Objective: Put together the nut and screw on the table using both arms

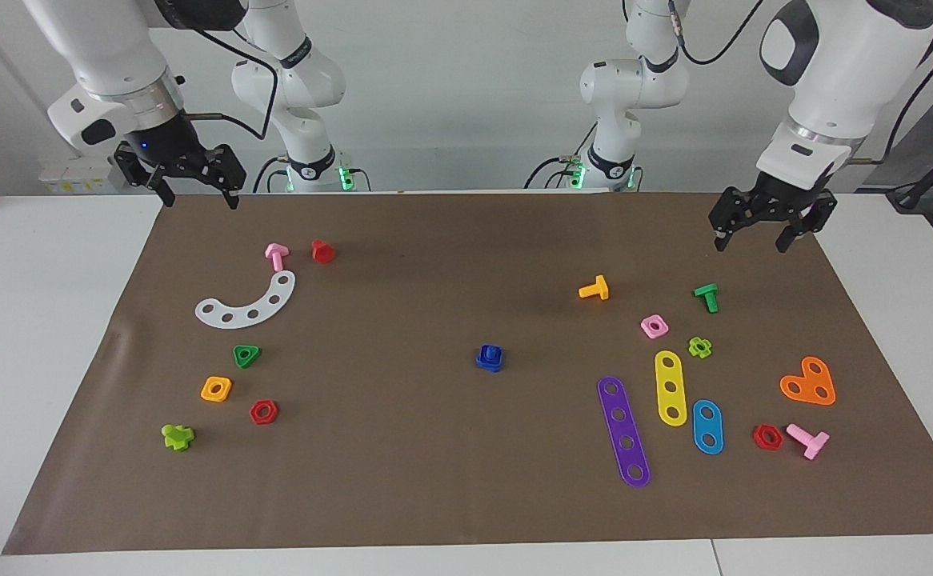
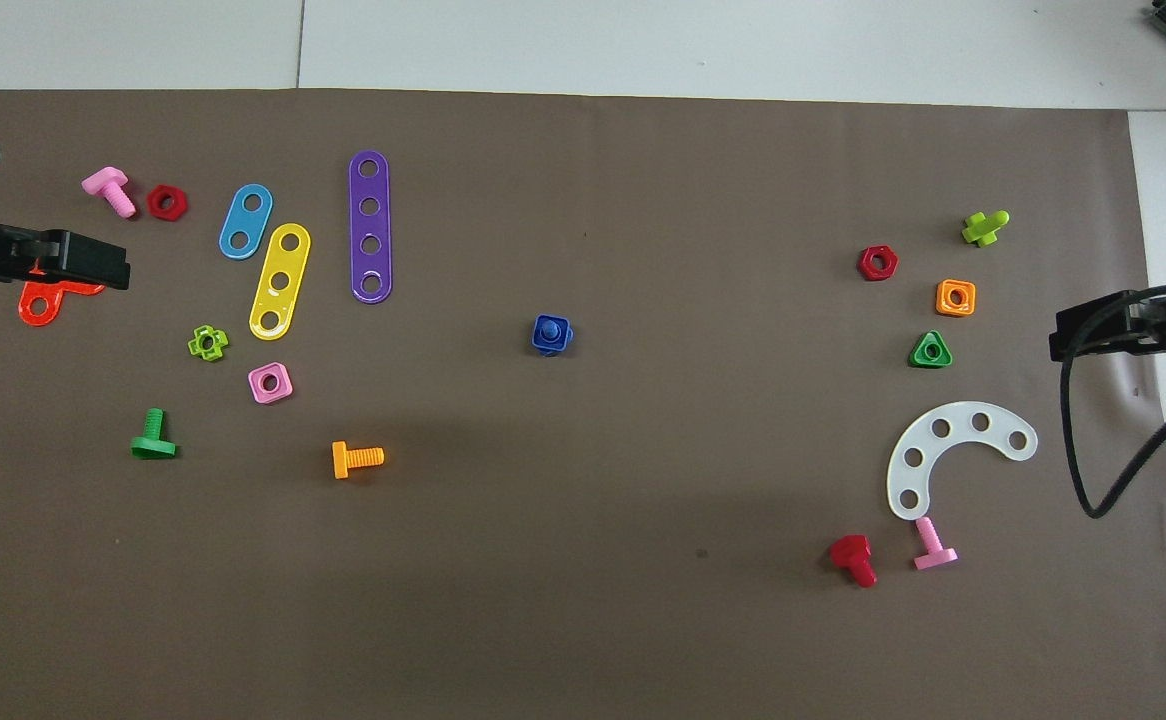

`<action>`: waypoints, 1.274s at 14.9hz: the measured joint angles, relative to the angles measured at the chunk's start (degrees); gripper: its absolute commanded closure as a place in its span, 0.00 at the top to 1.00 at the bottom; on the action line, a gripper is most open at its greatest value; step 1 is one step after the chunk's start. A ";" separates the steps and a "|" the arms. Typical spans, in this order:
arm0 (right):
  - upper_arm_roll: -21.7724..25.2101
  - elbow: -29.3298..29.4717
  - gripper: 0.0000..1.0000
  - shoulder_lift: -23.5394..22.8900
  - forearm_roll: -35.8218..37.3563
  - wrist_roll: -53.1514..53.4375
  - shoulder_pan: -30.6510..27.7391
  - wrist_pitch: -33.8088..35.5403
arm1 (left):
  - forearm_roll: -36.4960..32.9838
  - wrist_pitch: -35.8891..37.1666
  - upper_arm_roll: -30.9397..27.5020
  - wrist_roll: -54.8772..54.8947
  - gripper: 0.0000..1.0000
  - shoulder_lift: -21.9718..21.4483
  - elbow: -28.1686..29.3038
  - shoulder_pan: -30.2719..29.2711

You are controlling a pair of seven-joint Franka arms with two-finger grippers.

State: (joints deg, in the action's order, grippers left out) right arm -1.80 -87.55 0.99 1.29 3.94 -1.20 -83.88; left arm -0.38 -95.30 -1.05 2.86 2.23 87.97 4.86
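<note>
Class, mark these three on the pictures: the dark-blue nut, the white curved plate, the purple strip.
dark-blue nut (image 1: 490,359): facing view, its square body.
white curved plate (image 2: 951,452): overhead view, middle of the arc.
purple strip (image 1: 623,431): facing view, between its middle holes.

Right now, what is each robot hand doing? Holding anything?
Left end effector: open, holding nothing, up over the mat's edge near its own base.
Right end effector: open, holding nothing, up over the mat's corner near its own base.
</note>
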 measured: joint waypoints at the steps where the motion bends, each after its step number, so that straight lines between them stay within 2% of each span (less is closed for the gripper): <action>1: 0.00 0.04 1.00 0.00 0.00 0.00 0.01 0.00 | 0.00 1.63 -0.05 0.05 1.00 0.08 -1.41 -0.21; 5: -0.13 0.02 1.00 -0.01 0.00 0.00 0.09 0.23 | 0.00 4.82 -0.12 0.06 1.00 -0.27 -3.68 -0.57; 19: -0.26 -0.02 1.00 -0.02 -0.28 0.00 0.12 2.17 | 0.00 8.45 -0.38 0.06 1.00 -2.28 -1.32 -0.69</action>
State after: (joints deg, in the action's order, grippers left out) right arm -2.06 -87.57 0.96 1.01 3.94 -1.09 -81.71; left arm -0.38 -86.85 -1.43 2.93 -0.05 86.64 4.17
